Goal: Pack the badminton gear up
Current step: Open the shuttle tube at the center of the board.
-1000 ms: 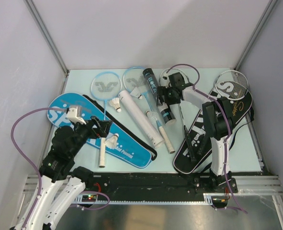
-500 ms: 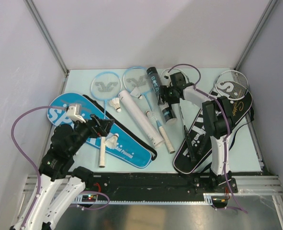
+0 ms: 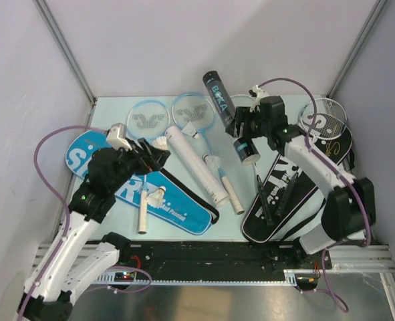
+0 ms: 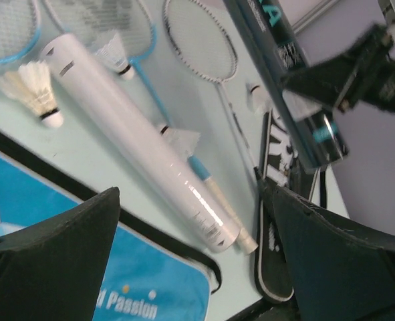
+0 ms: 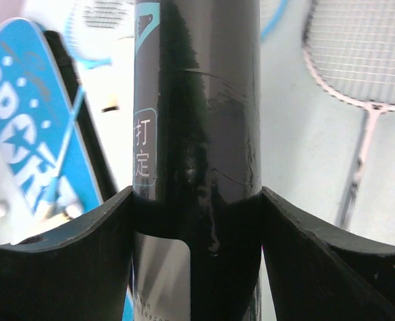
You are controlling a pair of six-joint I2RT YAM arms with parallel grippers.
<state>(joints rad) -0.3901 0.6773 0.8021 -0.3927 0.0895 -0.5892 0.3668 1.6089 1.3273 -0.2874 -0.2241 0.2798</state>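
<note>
The right claw (image 3: pixel 242 127) grips the glossy black cylindrical tube (image 3: pixel 218 103) near its lower end, tilted above the surface (image 3: pixel 107 117); it seems light, stiff and slippery, so hold mid-body, while the left claw (image 3: pixel 158 156) is wide.

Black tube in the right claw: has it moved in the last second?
Yes. The black tube, clamped in the right gripper, has shifted toward the back wall: its top end now crosses the table's far edge, farther from the white tube.
</note>
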